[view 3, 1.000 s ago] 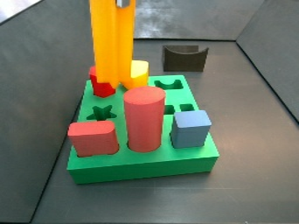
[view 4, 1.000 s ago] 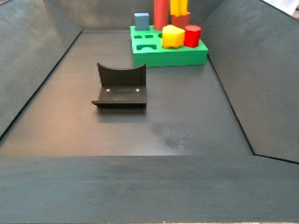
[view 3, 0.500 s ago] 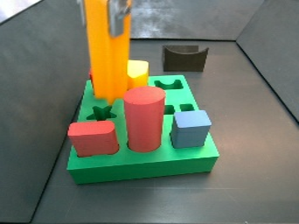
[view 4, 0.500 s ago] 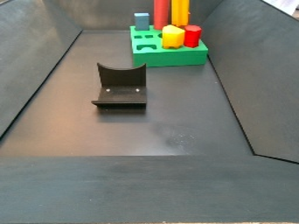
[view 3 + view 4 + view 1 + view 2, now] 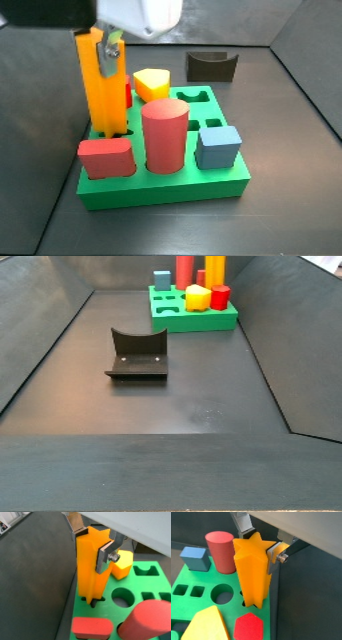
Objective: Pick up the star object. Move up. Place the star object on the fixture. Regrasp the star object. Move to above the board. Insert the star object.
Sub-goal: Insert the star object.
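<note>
- A side view looks down from close by at the board [image 5: 160, 180], facing past it to the fixture [image 5: 210, 66] at the back of the bin.
- A side view stands far off at the opposite end, with the fixture [image 5: 136, 354] nearer and the board [image 5: 194, 313] beyond it.
- Both wrist views sit close above the board [image 5: 145, 592] [image 5: 191, 607], looking down along the gripper [image 5: 93, 544] [image 5: 261, 542] and the star object [image 5: 91, 567] [image 5: 254, 572] from opposite sides.

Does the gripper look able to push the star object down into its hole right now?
Not yet. The gripper holds the star object upright, but its lower end is off to the wall side of the board's star hole and would press on the board.
</note>
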You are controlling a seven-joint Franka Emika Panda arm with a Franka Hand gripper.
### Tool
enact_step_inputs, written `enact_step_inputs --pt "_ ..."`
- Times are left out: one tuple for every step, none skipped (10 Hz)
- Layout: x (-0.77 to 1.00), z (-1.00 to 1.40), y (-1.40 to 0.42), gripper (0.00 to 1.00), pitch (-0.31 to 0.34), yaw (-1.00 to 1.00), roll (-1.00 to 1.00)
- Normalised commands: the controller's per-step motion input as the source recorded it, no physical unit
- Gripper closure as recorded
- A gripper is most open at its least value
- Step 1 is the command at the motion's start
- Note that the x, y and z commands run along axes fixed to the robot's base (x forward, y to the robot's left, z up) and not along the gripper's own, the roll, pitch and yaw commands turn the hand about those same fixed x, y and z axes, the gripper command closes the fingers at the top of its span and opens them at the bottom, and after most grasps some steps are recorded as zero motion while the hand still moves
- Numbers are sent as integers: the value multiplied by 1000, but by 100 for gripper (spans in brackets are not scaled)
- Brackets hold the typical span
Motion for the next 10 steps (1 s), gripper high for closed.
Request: enact_step_inputs --pt "-20 -277 -17 100 -4 -51 0" --pt "86 -400 -123 100 0 -109 34" --pt "246 -483 -143 100 0 -69 64" --pt "309 -474 -149 100 29 -57 71" --pt "263 -486 -137 100 36 -91 63" --pt "309 -500 -126 100 40 -54 76" --pt "254 -571 -29 100 34 0 107" --pt "214 -591 0 100 54 0 131" --pt "326 -623 -91 100 61 54 49" --pt "271 -726 -106 100 0 83 0"
